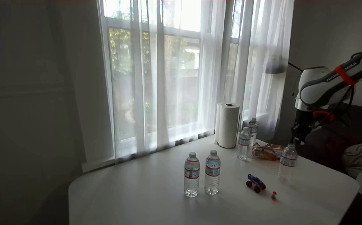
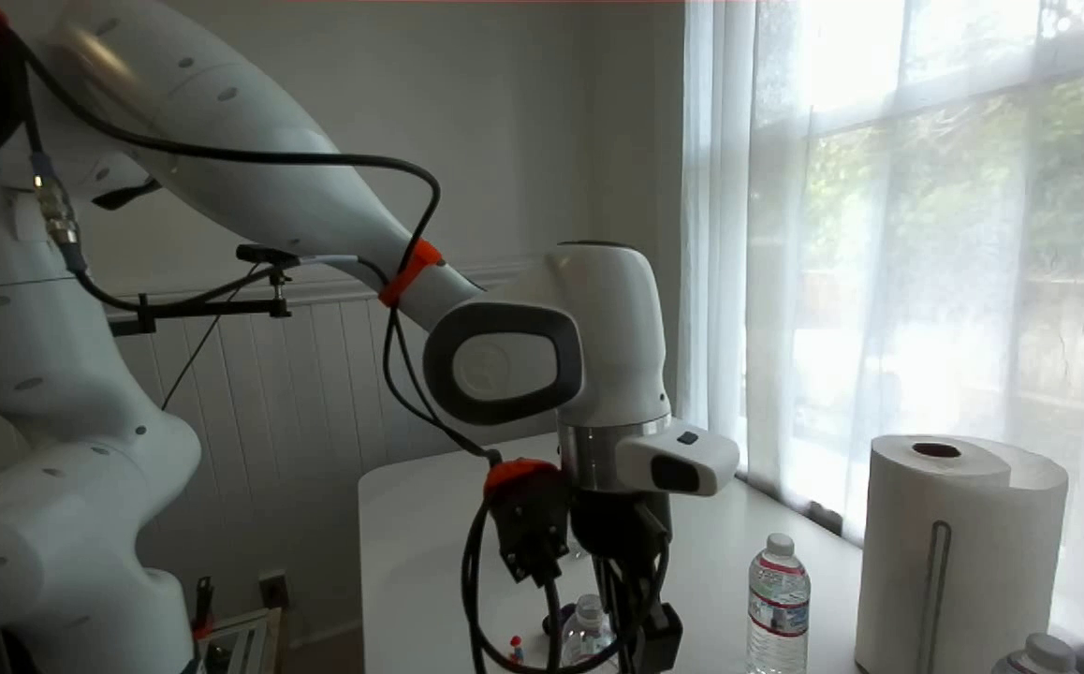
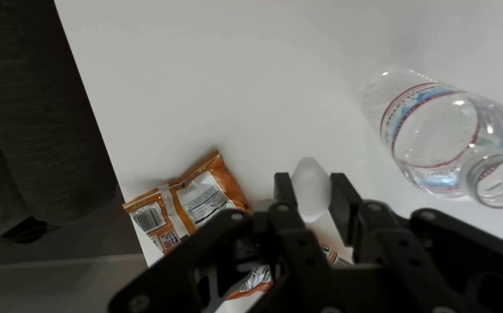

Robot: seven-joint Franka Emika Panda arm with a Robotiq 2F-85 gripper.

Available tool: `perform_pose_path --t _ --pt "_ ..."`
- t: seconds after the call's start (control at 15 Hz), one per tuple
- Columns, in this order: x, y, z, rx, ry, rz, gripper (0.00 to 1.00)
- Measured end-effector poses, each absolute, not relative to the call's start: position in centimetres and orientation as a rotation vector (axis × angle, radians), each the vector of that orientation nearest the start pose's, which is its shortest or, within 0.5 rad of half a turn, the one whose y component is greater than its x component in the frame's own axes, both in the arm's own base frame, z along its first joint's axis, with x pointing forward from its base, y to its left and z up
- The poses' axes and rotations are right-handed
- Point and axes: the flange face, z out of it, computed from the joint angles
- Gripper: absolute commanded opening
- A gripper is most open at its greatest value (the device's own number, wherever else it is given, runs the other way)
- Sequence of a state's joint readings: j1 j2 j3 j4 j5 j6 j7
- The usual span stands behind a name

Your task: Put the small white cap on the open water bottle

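"Where is the small white cap (image 3: 311,189) at this point?"

"Pinched between the fingertips of the gripper (image 3: 313,187), which is clenched on it and held above the worktop (image 1: 143,195)"

"And the open water bottle (image 3: 440,137)?"

"Upright on the worktop, mouth bare. In the wrist view it stands right of the cap, near it but apart"

"What is that orange stuff?"

"Orange snack bags (image 3: 195,198), left of and below the cap in the same view, partly hidden behind the gripper"

"I see more bottles too"

"Four, all upright. In an exterior view two capped water bottles (image 1: 192,176) stand side by side toward the front; another capped pair (image 1: 243,145) is by the paper towel roll (image 1: 228,126)"

"And the small things near the open bottle?"

"A toy monster truck (image 1: 256,183) on its wheels and, just beside it, a tiny toy figure (image 1: 274,196) topped with red. Sheer white curtains (image 1: 160,93) hang behind the worktop in that view"
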State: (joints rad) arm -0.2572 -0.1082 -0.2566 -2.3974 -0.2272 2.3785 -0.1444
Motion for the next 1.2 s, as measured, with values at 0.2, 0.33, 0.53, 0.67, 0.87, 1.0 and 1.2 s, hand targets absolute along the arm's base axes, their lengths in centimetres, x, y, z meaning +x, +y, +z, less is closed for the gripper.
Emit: perform_pose_path --t 0.2,0.33,0.53,0.67,0.87,1.0,1.2 --pt "42.9 -23.0 37.3 -3.285 0.29 -0.075 0.21" --pt "43.2 -22.3 37.7 -3.286 0.251 -0.075 0.21" --pt "43.3 -21.5 38.4 -3.284 0.198 -0.074 0.21" --pt "43.2 -21.0 38.8 -3.281 0.164 -0.065 0.21" --pt "43.1 -20.6 39.3 -3.267 0.124 -0.057 0.22" --pt "43.0 -20.2 39.4 -3.248 0.092 -0.048 0.22" --pt "43.1 -19.5 39.5 -3.221 0.042 -0.043 0.23"
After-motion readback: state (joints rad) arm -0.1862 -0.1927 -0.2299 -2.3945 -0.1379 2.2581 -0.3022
